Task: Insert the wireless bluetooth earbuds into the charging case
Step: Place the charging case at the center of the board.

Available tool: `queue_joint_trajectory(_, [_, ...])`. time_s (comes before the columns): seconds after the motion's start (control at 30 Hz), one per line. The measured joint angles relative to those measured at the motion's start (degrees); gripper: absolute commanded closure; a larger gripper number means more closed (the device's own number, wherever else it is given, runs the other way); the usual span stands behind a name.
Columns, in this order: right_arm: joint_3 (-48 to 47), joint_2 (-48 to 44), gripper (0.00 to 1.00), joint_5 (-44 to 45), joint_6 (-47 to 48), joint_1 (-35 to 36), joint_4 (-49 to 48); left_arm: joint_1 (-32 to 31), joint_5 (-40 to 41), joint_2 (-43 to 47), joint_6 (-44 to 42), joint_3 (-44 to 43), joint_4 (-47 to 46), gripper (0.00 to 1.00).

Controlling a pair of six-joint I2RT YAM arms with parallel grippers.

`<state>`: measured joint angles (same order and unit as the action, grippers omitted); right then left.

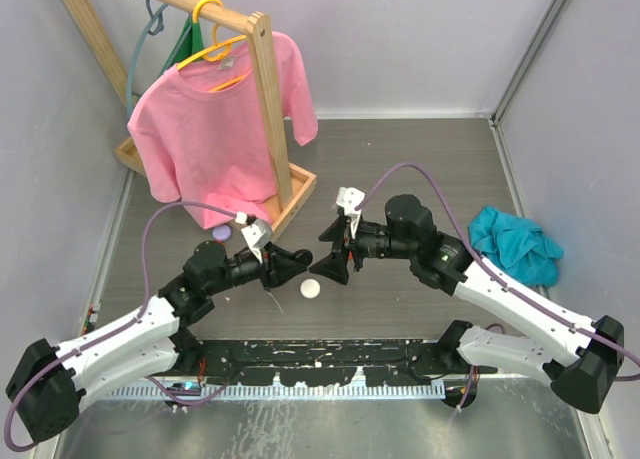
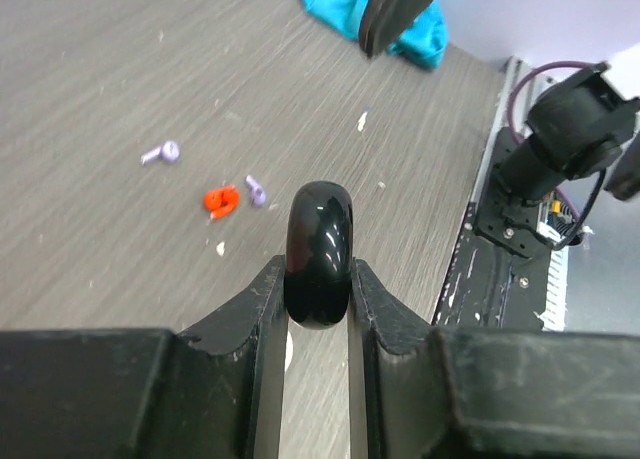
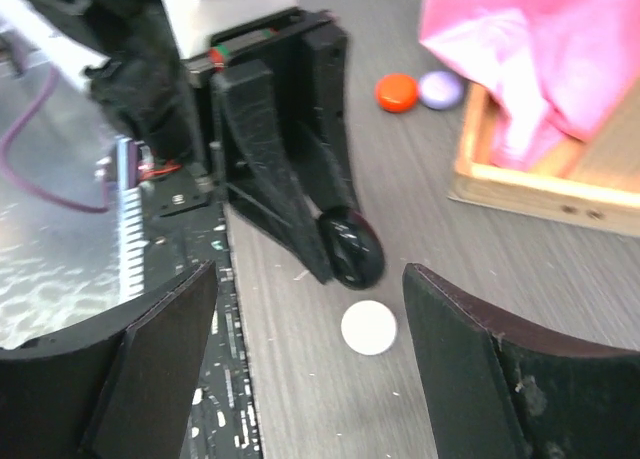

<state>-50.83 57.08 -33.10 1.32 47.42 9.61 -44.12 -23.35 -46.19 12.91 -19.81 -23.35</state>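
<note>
My left gripper (image 1: 287,263) is shut on a glossy black round charging case (image 2: 320,254), held on edge above the table; the case also shows in the right wrist view (image 3: 355,249). Two purple earbuds (image 2: 162,154) (image 2: 256,190) and an orange-red earbud (image 2: 221,200) lie on the table beyond it. My right gripper (image 1: 333,266) is open and empty, facing the left gripper from close by. A white round case (image 1: 311,289) lies flat on the table just below and between the two grippers (image 3: 369,328).
An orange round case (image 3: 397,92) and a purple round case (image 3: 439,89) sit by the wooden rack base (image 3: 520,184). A pink shirt (image 1: 215,129) hangs on the rack. A teal cloth (image 1: 512,241) lies at the right.
</note>
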Motion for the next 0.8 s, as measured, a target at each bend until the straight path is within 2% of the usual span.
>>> queue_joint_trajectory(0.17, [4.7, -1.5, 0.19, 13.3, -2.1, 0.0, -2.6, 0.0, 6.9, 1.5, 6.8, -1.2, 10.5, 0.95])
queue_joint_trajectory(0.37, [12.5, -2.3, 0.19, 30.0, -4.8, 0.0, -7.9, 0.0, 14.5, 1.6, 19.1, -1.7, 21.8, 0.95])
queue_joint_trajectory(0.6, [20.0, -2.4, 0.19, 40.2, -6.2, 0.0, -15.3, 0.0, 17.2, -4.3, 29.6, -0.7, 24.5, 0.93])
queue_joint_trajectory(0.8, [24.1, -3.5, 0.19, 46.3, -6.5, 0.0, -20.3, 0.0, 18.4, -12.1, 34.6, 0.1, 24.4, 0.89])
